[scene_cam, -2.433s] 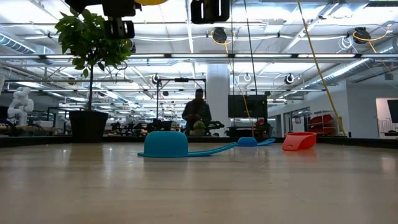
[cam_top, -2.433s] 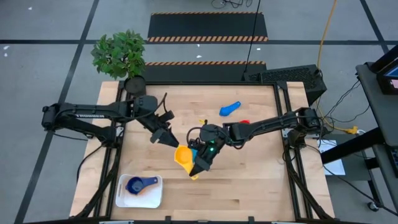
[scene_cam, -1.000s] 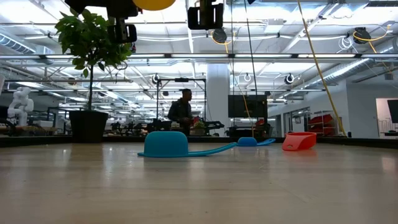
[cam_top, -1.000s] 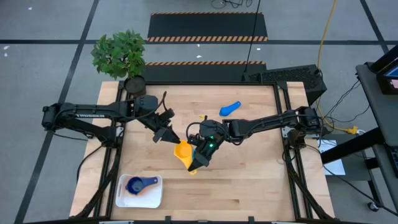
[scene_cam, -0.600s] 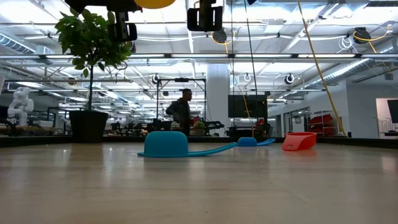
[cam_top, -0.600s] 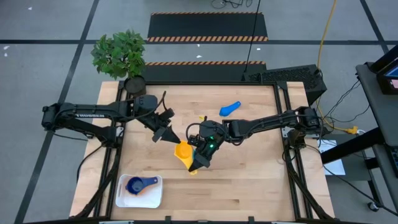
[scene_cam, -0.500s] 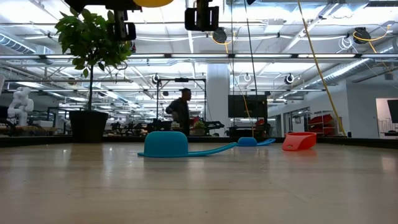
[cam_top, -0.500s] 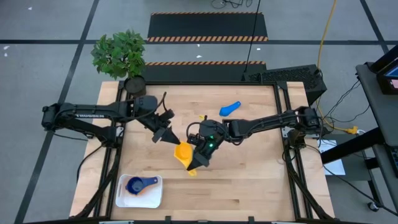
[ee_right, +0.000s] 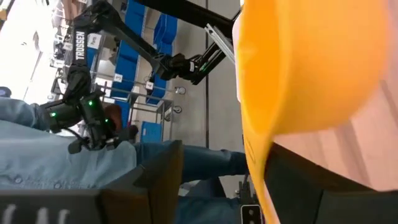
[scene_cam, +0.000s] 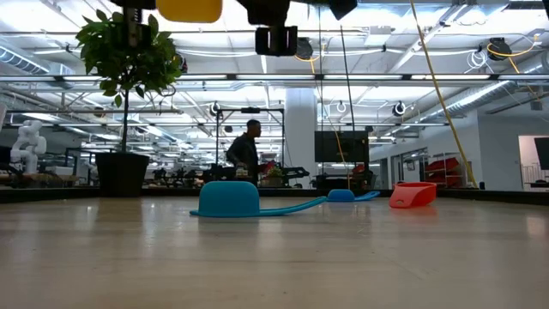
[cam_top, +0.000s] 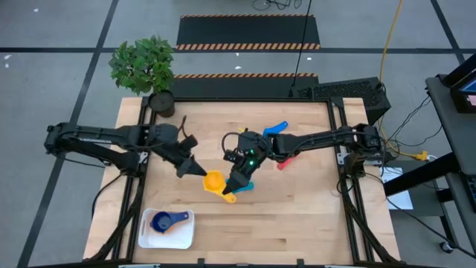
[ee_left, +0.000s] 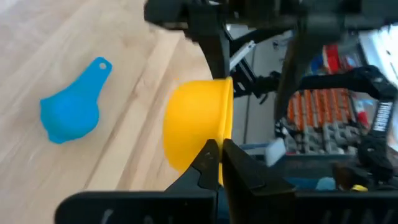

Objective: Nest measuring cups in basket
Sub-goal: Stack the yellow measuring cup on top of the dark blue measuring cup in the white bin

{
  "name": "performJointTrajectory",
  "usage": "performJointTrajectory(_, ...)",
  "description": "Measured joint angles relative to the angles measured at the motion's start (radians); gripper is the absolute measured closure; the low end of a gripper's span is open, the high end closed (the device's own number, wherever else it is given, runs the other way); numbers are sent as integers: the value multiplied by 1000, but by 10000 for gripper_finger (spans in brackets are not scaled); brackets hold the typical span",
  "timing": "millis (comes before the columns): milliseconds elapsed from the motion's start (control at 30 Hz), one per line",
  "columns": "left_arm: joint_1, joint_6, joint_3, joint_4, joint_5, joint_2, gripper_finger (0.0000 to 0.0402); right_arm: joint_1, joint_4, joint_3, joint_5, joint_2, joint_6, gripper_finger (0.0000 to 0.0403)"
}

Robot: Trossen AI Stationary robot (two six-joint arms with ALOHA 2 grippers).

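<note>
Left gripper [ee_left: 214, 163] pinching smooth round yellow plastic cup [ee_left: 198, 130] rim

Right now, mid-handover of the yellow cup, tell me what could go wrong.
1. The left gripper pinches only the rim of the yellow cup, so the cup could swing or slip on the way to the basket.
2. The right gripper, open, sits close beside the cup's handle and could snag it while pulling away.
3. The dark blue cup lies off-centre in the basket, so nesting may misalign.

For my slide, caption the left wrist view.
Left pincer shut on the yellow cup's rim, light blue cup on the table beyond.
</note>
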Motion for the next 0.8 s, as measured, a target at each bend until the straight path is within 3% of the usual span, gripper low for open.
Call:
performJointTrajectory(133, -83, -81, 0, -43, -143, -61, 398, -39, 0, 0, -60, 0, -27, 196)
performJointTrajectory(433, -324, -286, 0, -169, -579, -178, 399, -137, 7, 1, -206, 0, -64, 195)
performJointTrajectory(800, -636, -565, 0, -215, -962, -161, 399, -210, 6, 2, -264, 0, -85, 195)
